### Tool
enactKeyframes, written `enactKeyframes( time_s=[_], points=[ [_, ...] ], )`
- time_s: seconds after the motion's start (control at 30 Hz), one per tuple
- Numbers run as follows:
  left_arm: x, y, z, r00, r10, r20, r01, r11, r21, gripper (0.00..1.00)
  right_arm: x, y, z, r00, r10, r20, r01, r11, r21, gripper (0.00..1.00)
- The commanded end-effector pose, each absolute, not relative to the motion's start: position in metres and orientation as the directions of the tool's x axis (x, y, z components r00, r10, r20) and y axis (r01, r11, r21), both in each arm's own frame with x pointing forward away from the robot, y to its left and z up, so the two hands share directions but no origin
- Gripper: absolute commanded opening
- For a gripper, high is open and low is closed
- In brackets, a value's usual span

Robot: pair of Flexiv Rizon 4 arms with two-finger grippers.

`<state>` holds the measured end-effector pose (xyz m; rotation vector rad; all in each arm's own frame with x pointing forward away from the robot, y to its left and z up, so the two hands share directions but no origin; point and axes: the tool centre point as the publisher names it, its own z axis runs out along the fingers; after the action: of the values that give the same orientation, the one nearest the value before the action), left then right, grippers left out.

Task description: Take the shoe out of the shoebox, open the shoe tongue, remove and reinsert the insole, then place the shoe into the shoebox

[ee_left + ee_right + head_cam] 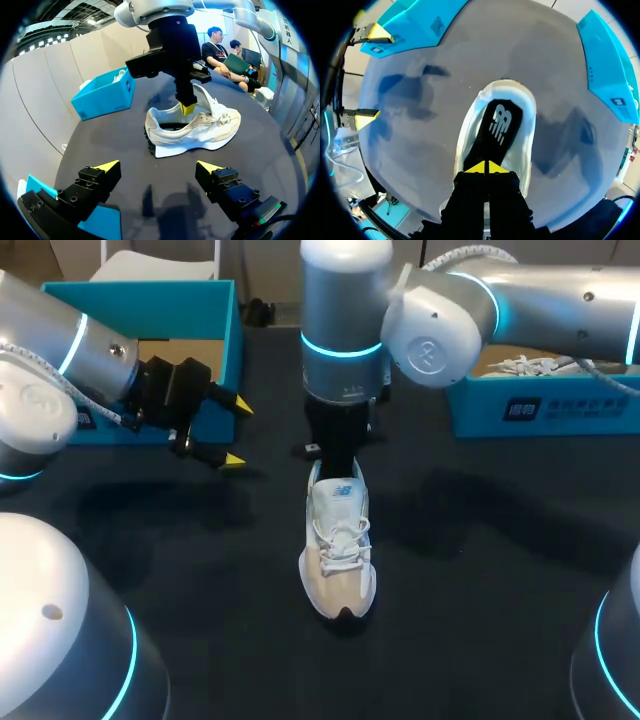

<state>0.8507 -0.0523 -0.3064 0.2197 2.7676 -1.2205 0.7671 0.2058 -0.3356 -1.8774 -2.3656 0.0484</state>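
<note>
Jaws on the left gripper (pixel 239 432) stand spread and hold nothing, at 10 o'clock from the shoe (pixel 338 560). The right gripper (pixel 485 167) has its jaws pressed together at the heel end of the black insole (pixel 495 130). The white laced shoe sits on its sole mid-table, long axis 6 to 12, rounded toe at 6. The table (pixel 200 590) is dark and matte. Farther off, teal cardboard shoeboxes stand at 10 (pixel 200 310) and 2 o'clock (pixel 540 405).

Holds the left gripper (pixel 238 432) slanted down, arm in from 9 o'clock, yellow fingertips (pixel 243 405) spread wide and aimed toward 3 o'clock. Hangs the right gripper (pixel 486 167) straight down at centre, arm in from 2 o'clock, fingertips (pixel 476 168) pressed together with no gap
</note>
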Motion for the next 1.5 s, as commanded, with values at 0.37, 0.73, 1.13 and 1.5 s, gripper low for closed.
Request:
enactKeyframes(
  time_s=[0.37, 0.73, 1.13, 1.5],
  points=[
    [0.850, -0.052, -0.306, -0.983, 0.089, -0.158, 0.177, 0.667, -0.724, 1.00, 0.754, 0.209, -0.348, -0.214, 0.970, 0.120, 0.968, 0.227, -0.111, 1.00],
    [0.850, -0.052, -0.306, -0.983, 0.089, -0.158, 0.177, 0.667, -0.724, 1.00, 0.752, 0.212, -0.352, -0.237, 0.958, 0.163, 0.958, 0.259, -0.125, 1.00],
    [0.850, -0.052, -0.306, -0.983, 0.089, -0.158, 0.177, 0.667, -0.724, 1.00, 0.747, 0.211, -0.333, -0.238, 0.957, 0.164, 0.961, 0.257, -0.105, 1.00],
    [0.850, -0.052, -0.306, -0.983, 0.089, -0.158, 0.177, 0.667, -0.724, 1.00, 0.742, 0.210, -0.314, -0.232, 0.963, 0.140, 0.967, 0.244, -0.075, 1.00]
  ],
)
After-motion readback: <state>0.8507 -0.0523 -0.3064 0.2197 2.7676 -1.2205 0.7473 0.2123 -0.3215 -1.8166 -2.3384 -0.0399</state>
